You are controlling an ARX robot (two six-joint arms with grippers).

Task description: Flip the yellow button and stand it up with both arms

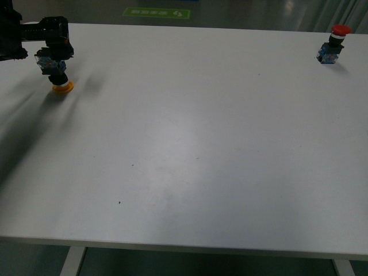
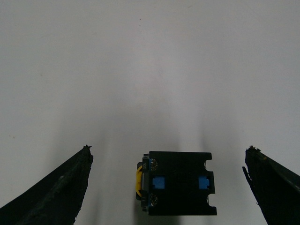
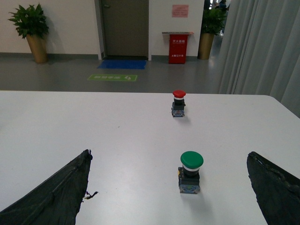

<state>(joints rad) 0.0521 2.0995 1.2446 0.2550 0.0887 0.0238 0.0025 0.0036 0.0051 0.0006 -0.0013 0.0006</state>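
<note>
Yellow button (image 1: 59, 77) at far left of table (image 1: 190, 144), cap down, contact block (image 2: 180, 183) up. Left gripper (image 2: 168, 148) spread wide astride block, gripping nothing. Right gripper (image 3: 168, 153) also wide, empty, facing green button (image 3: 191, 171). Centre on block, close squarely on flat sides, lift clear before turning.

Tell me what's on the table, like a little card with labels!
table: white
yellow button: upside down, cap down, block up, far left
left gripper: open, one finger on each side of the yellow button, not touching it
red button: upright, far right
green button: upright, in front of the right gripper
right gripper: open, holding nothing
</note>
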